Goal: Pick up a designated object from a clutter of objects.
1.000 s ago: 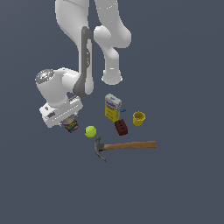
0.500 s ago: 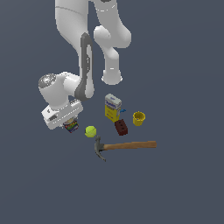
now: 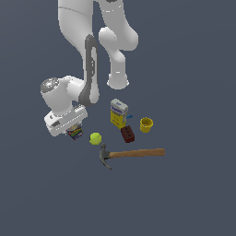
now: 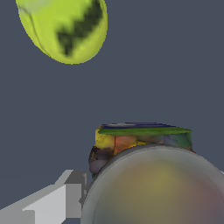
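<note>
Closest to the wrist camera sits the can (image 4: 144,144), so near that its rounded grey top fills the lower part of that view as a blur, with a band of yellow, red and green label showing beyond it. One pale finger (image 4: 52,201) of the gripper (image 3: 73,130) reaches in beside the can's side; the other finger is out of sight. So I cannot tell whether the hand is closed on the can or merely set around it.

From where I stand, the risk is a poor hold. If only one finger is truly against the wall of the can, a lift would tip it or let it slip out, since it looks short and smooth-sided. The tennis ball (image 3: 95,138) lies just beside it, toward the exterior view's right, and a nudge from the hand would send it rolling into the hammer (image 3: 131,154).

In the exterior view the can shows only as a small multicoloured stub under the white hand, apart from the rest of the clutter at the exterior view's left.

Farther off lie the dark red brick (image 3: 127,134), the yellow-and-blue box (image 3: 118,113) and the yellow cup (image 3: 146,124), well clear of the arm.
</note>
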Controlling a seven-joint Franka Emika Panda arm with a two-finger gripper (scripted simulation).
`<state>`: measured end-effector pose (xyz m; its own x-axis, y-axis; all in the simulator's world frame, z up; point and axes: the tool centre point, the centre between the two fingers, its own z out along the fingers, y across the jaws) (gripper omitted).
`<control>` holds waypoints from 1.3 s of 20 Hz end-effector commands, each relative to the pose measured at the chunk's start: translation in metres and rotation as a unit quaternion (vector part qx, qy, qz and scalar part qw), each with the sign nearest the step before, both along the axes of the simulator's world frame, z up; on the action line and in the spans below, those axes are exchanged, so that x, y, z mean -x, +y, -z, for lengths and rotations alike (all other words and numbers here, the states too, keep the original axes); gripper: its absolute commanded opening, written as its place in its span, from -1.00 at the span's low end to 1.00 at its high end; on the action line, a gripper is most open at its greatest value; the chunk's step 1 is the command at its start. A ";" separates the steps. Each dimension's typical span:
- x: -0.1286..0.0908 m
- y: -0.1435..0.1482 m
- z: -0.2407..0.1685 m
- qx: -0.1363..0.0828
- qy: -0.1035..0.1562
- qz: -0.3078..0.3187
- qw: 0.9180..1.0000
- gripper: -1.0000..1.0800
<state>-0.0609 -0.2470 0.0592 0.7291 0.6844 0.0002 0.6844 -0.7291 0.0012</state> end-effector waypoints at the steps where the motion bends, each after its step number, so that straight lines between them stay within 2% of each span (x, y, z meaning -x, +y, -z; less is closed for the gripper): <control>1: -0.001 0.002 -0.002 0.000 0.000 0.000 1.000 -1.00; 6: -0.004 0.015 -0.014 0.000 0.000 0.000 1.000 -1.00; 12: -0.011 0.047 -0.044 0.000 0.000 0.000 1.000 -1.00; 26: -0.040 0.169 -0.160 0.002 0.000 0.000 1.000 -1.00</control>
<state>-0.0244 -0.0926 0.2039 0.7289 0.6846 -0.0044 0.6847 -0.7289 0.0011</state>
